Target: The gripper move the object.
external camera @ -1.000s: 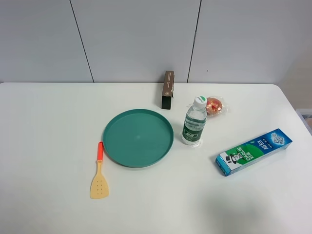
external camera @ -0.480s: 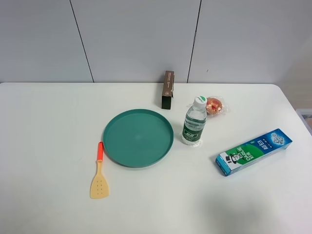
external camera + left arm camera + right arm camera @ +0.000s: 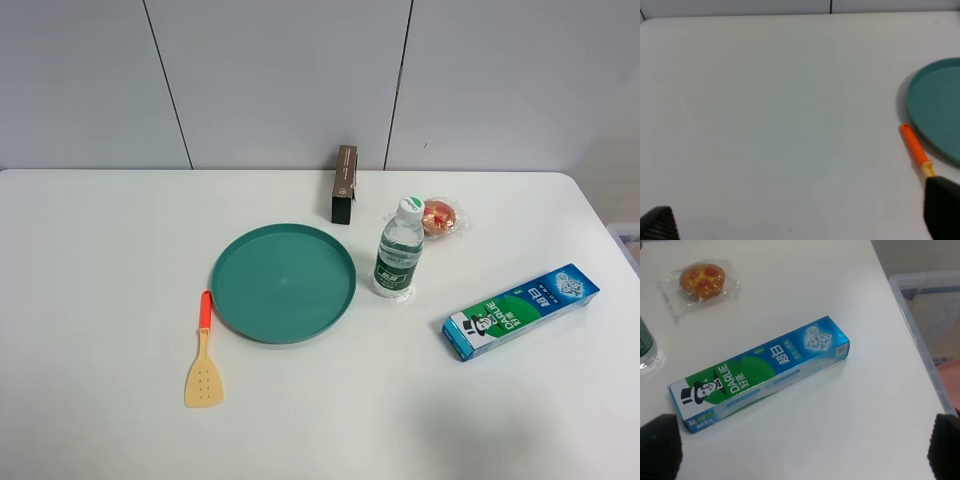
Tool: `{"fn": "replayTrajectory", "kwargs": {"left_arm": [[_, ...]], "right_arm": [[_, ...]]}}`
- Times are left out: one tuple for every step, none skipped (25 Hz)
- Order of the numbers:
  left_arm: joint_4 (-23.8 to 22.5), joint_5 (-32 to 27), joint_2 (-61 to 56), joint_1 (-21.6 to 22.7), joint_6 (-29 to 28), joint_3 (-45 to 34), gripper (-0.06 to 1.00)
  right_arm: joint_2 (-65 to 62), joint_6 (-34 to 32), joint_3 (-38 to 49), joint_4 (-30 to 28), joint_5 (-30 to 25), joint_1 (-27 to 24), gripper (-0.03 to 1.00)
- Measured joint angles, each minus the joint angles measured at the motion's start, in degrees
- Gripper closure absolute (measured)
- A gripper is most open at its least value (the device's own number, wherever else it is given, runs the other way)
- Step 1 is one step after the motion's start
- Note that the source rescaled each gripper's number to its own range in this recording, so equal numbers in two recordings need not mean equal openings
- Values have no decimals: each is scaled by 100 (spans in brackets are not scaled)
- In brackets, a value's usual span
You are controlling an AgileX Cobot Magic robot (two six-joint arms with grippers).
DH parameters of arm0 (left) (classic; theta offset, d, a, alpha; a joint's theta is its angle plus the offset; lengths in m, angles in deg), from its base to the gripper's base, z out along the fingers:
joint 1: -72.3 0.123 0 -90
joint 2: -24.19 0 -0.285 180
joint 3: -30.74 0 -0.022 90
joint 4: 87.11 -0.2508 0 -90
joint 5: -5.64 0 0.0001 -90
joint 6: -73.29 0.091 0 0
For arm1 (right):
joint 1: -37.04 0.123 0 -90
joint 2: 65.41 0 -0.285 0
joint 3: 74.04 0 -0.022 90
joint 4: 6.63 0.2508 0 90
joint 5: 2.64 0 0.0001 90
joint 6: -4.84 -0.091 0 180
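At the lower left of the high view a small tan perforated spatula with an orange-red handle (image 3: 204, 353) lies on the white table (image 3: 90, 300), its handle end just beside the rim of a round dark-green plastic plate (image 3: 283, 282) at the centre. Behind the plate's right edge a narrow brown box (image 3: 344, 184) lies lengthwise toward the wall. Right of the plate, close to its rim but apart from it, stands the small clear plastic water bottle with a white cap and green label (image 3: 399, 250), upright and untouched. Just behind it lies a wrapped orange pastry (image 3: 440, 216). At the right, a blue-green toothpaste box (image 3: 520, 310) lies flat at a slant.

Neither arm appears in the high view. The left gripper (image 3: 800, 227) shows only dark fingertips at the two lower corners of its wrist view, spread wide over bare table. The right gripper (image 3: 802, 450) likewise has its tips far apart, grasping nothing, above the toothpaste box.
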Motion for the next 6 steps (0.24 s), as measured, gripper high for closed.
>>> {"fn": "replayTrajectory", "kwargs": {"left_arm": [[0, 0, 0, 0, 0, 0, -4], [0, 0, 0, 0, 0, 0, -4], [0, 0, 0, 0, 0, 0, -4], [0, 0, 0, 0, 0, 0, -4], [0, 0, 0, 0, 0, 0, -4], [0, 0, 0, 0, 0, 0, -4]], "right_arm": [[0, 0, 0, 0, 0, 0, -3], [0, 0, 0, 0, 0, 0, -3], [0, 0, 0, 0, 0, 0, -3], [0, 0, 0, 0, 0, 0, -3], [0, 0, 0, 0, 0, 0, -3], [0, 0, 0, 0, 0, 0, -3]]}}
